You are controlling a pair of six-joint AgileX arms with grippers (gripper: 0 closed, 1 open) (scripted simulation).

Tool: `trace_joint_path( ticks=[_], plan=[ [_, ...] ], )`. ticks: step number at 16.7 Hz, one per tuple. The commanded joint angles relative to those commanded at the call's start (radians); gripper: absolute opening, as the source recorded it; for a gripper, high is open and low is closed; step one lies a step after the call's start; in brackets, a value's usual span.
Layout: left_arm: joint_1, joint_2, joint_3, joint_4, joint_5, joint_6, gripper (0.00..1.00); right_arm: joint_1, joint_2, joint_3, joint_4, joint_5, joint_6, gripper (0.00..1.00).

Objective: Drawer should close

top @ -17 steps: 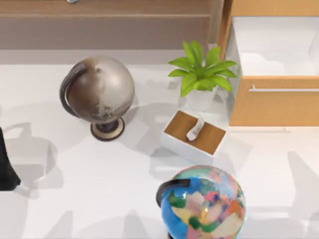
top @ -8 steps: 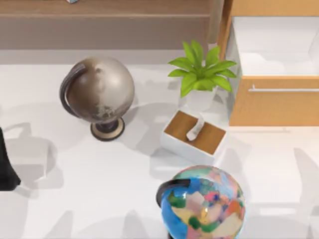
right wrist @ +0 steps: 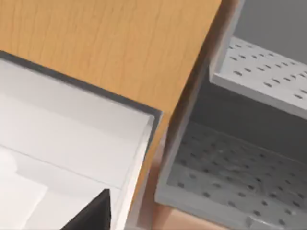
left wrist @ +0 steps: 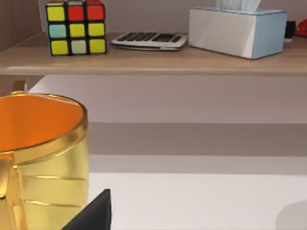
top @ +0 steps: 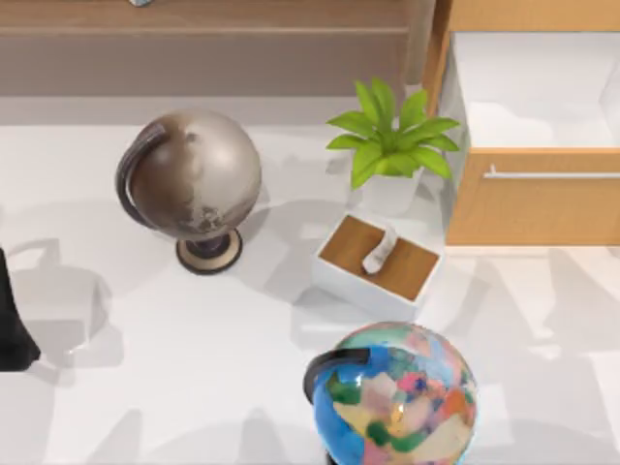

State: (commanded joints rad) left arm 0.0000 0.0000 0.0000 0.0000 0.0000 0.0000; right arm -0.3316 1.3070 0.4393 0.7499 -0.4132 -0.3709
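**Operator:** Where is the drawer, and which way does it face?

**Observer:** You'll find the drawer [top: 533, 199] standing open just right of the potted plant [top: 390, 145]. Its orange-tan front faces the near edge of the table [top: 145, 387], and the thin silver bar handle [top: 552, 175] runs left to right along that front, so the front's long axis lies across the top view. The white inside opens upward behind the front. The picture's right edge cuts the drawer off, so you cannot see its far end.

**Operator:** And the grippers?

**Observer:** You see part of the left arm [top: 12, 325] as a dark shape at the table's left edge, well apart from the plant, beyond the grey globe [top: 194, 179]. Whether either gripper's fingers are spread or pressed together, I cannot tell. The left wrist view looks past a gold cup [left wrist: 43, 158] toward a shelf [left wrist: 153, 62]. The right wrist view looks at the wood cabinet side [right wrist: 110, 48] and the drawer's white inner wall [right wrist: 62, 124], beside grey perforated trays [right wrist: 230, 177].
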Motion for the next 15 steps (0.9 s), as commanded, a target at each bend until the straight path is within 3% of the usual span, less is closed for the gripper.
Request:
trace_joint_path(
  ticks=[8, 15],
  plan=[
    [0.000, 0.000, 0.000, 0.000, 0.000, 0.000, 1.00, 0.432, 0.335, -0.229, 0.568, 0.401, -0.649, 1.00],
    [0.000, 0.000, 0.000, 0.000, 0.000, 0.000, 1.00, 0.648, 0.616, -0.233, 0.944, 0.729, -1.107, 1.00]
  ],
)
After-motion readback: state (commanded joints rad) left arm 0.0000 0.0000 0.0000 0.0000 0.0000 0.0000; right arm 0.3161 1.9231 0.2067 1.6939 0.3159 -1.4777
